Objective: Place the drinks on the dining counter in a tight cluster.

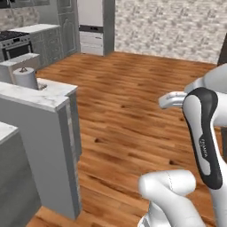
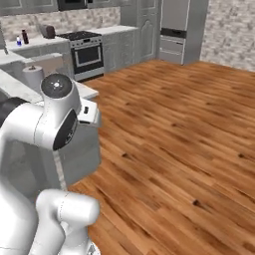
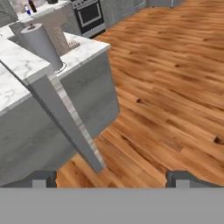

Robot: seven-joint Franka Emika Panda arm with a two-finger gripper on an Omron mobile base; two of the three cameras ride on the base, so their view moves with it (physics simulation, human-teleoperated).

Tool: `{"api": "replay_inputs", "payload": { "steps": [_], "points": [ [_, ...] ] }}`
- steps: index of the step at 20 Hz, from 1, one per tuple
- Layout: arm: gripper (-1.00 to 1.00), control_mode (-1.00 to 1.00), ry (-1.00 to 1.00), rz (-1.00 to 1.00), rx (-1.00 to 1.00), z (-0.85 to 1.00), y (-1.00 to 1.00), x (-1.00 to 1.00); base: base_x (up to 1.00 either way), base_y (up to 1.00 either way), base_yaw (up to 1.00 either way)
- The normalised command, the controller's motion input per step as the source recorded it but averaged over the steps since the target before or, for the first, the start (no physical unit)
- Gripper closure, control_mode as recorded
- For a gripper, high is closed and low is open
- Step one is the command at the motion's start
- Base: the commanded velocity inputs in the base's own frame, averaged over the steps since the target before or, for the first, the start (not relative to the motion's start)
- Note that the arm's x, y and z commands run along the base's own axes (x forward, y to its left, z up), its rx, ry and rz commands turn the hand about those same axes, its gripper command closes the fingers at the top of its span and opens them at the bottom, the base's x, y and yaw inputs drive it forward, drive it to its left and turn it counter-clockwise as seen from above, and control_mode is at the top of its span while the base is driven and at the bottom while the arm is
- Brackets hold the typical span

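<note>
Wooden plank flooring (image 3: 166,87) lies directly beneath and ahead of the claw (image 3: 113,178). We find the claw released: its two dark tips stand wide apart at the bottom of the hand view, with bare floor between them and nothing in their grip.

Just ahead and to the left of the claw rises the desk (image 3: 17,61), a white, grey-veined marble slab on plain grey sides. Its near corner edge runs down towards the claw but does not touch it. On the marble, beyond that corner, a paper towel roll (image 3: 41,43) stands upright. We see no bottle on the portion of the slab in view.

Further out, beyond the desk, we note a stove (image 2: 87,50) set into grey cabinets, and to its right a tall fridge (image 2: 174,25) against the brick wall.

Farthest from the claw, on the rear worktop left of the stove, a dark bottle (image 2: 25,36) stands upright with a small blue-marked bottle (image 2: 19,41) just beside it. Both are well apart from the desk and too small for us to describe further.
</note>
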Motion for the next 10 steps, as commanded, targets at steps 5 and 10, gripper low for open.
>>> {"api": "replay_inputs", "payload": {
  "steps": [5,10],
  "points": [
    [-1.00,1.00,0.00,0.00,0.00,0.00,0.00,0.00,1.00,-0.72,0.23],
    [-1.00,1.00,0.00,0.00,0.00,0.00,0.00,0.00,1.00,-0.74,0.42]
  ]
}}
